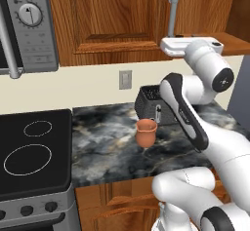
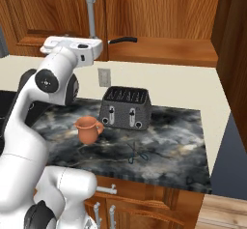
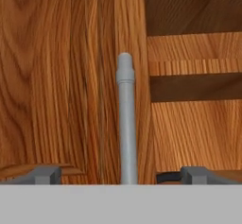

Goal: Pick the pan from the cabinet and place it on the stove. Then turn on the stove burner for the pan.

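**Open gripper astride the cabinet handle**

Where the hand view looks along the gripper (image 3: 120, 175), its fingertips (image 3: 45, 174) stand wide apart with the grey bar handle (image 3: 126, 124) upright between them, nothing clamped. Beside the door the cabinet (image 3: 194, 124) stands open, showing shelves. From the right base view a black pan handle (image 2: 123, 40) pokes out over the cabinet's bottom shelf; the pan's bowl is hidden. Left base view alone shows the stove (image 1: 34, 152), its burners (image 1: 27, 159) bare, and the microwave (image 1: 29, 25). Toaster (image 2: 125, 108) and clay jug (image 2: 88, 129) stand on the counter.
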{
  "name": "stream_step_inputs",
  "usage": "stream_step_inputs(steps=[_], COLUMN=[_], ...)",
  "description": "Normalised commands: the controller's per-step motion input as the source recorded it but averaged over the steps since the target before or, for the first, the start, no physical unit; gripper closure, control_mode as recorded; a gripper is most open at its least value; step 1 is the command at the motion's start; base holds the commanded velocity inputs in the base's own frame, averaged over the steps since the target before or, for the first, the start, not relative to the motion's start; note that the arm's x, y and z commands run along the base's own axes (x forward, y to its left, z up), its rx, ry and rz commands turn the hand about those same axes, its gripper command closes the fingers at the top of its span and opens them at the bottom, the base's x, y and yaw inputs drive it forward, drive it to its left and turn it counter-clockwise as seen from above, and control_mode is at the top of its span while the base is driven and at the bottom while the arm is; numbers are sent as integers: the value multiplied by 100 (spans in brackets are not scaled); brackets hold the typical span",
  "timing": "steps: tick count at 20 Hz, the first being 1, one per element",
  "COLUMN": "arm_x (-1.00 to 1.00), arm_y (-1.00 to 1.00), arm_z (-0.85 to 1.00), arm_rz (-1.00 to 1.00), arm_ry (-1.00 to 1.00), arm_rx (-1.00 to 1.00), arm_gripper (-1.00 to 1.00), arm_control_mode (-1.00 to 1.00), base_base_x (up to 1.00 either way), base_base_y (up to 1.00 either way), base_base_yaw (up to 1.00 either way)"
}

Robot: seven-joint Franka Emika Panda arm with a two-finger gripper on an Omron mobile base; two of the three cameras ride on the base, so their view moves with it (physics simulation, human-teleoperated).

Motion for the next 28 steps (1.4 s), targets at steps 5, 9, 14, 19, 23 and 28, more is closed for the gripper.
stream_step_inputs(steps=[5,9,14,19,23,28], arm_x=[23,26,27,29,32,33], arm_y=[0,0,0,0,0,0], arm_z=[0,0,0,0,0,0], arm_rz=[0,0,0,0,0,0], arm_ry=[0,0,0,0,0,0], arm_rx=[-1,0,0,0,0,0], arm_gripper=[-100,-100,-100,-100,-100,-100], arm_control_mode=[-100,-100,-100,-100,-100,-100], base_base_x=[0,0,0,0,0,0], base_base_y=[0,0,0,0,0,0], base_base_yaw=[0,0,0,0,0,0])
